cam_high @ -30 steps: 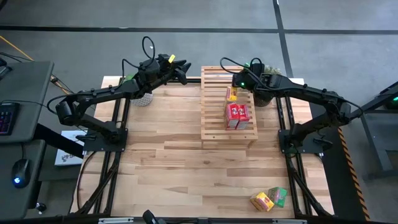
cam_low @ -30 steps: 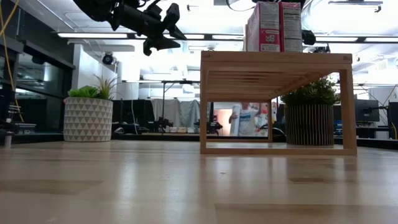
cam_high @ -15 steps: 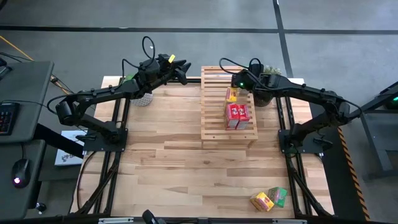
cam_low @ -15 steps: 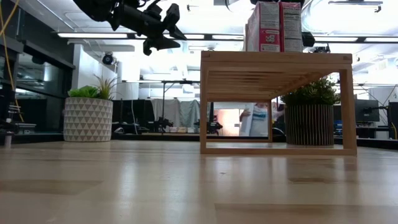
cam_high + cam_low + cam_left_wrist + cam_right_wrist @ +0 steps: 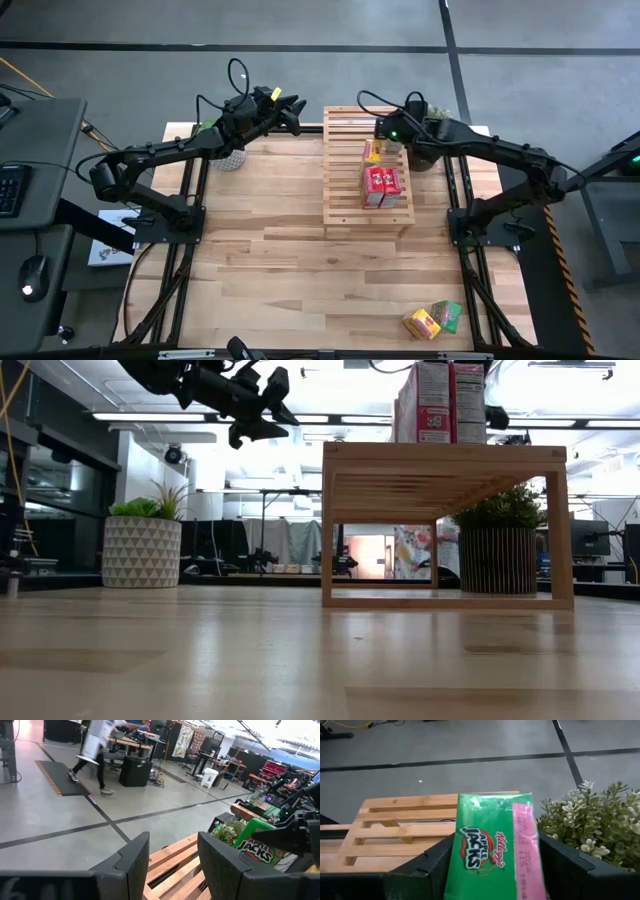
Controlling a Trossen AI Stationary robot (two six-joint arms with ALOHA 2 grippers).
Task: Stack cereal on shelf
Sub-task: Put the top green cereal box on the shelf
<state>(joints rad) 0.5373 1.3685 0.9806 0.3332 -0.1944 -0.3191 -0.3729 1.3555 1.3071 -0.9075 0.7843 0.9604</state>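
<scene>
Two red boxes [image 5: 382,186] already stand on the shelf [image 5: 343,190]; the right gripper [image 5: 492,870] has a green box [image 5: 492,847] between its jaws on the far end. Let go and back away; left gripper [image 5: 172,862] hovers part-open

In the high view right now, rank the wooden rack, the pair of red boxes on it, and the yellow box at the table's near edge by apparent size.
1. Wooden rack, by far the largest.
2. Pair of red boxes standing on it.
3. Yellow box, smallest, though lying on the table farther from the overhead camera, so slightly understated.
</scene>
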